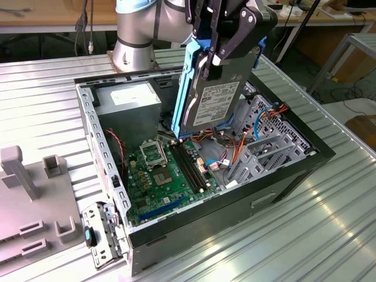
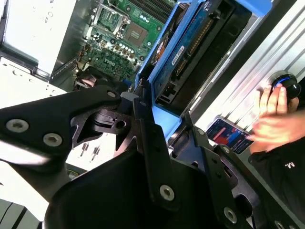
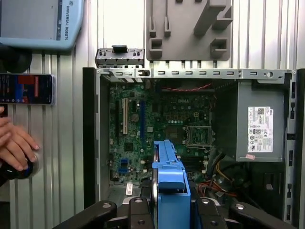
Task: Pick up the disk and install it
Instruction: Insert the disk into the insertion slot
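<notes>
Arm [image 1: 138, 26] bent over from its base, tool [image 1: 213, 57] pointing down, clamped on the disk [image 1: 218, 97]

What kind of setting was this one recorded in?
Probably a robotics lab or workshop: an open computer case lies on a ribbed metal table, the arm's tool holds the disk above it, wooden desks behind.

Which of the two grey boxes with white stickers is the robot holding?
The smaller disk with blue side rails, clamped on edge in the gripper above the case; the bigger box sits inside it.
</notes>
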Robot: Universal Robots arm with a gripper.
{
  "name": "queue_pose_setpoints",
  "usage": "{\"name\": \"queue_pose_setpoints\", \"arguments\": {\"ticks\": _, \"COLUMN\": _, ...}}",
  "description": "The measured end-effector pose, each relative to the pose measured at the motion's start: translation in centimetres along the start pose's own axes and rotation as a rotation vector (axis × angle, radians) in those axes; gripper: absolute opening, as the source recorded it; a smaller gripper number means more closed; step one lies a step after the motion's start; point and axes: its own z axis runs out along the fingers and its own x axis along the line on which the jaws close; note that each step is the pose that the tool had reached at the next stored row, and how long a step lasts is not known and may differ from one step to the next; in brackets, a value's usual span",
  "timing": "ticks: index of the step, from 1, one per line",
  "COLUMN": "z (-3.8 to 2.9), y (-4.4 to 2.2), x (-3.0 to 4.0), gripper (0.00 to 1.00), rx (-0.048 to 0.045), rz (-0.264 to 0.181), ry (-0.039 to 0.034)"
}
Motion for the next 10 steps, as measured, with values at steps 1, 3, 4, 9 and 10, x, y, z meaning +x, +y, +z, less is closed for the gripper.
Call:
{"name": "queue_pose_setpoints", "arguments": {"ticks": 1, "z": 0.03, "y": -0.07, "x": 0.06, "gripper": 0.37, "rx": 0.0001, "rz": 0.000, "ry": -0.0003}}
{"name": "queue_pose_setpoints", "arguments": {"ticks": 3, "z": 0.07, "y": -0.66, "x": 0.28, "gripper": 0.37, "rx": 0.0001, "rz": 0.000, "ry": -0.0003}}
{"name": "queue_pose_setpoints", "arguments": {"ticks": 4, "z": 0.08, "y": -0.78, "x": 0.34, "gripper": 0.37, "rx": 0.0001, "rz": 0.000, "ry": -0.0002}}
{"name": "queue_pose_setpoints", "arguments": {"ticks": 9, "z": 0.17, "y": -2.05, "x": 0.64, "gripper": 0.37, "rx": 0.0000, "rz": 0.000, "ry": -0.0001}}
{"name": "queue_pose_setpoints", "arguments": {"ticks": 10, "z": 0.19, "y": -2.28, "x": 0.68, "gripper": 0.37, "rx": 0.0000, "rz": 0.000, "ry": -0.0002}}
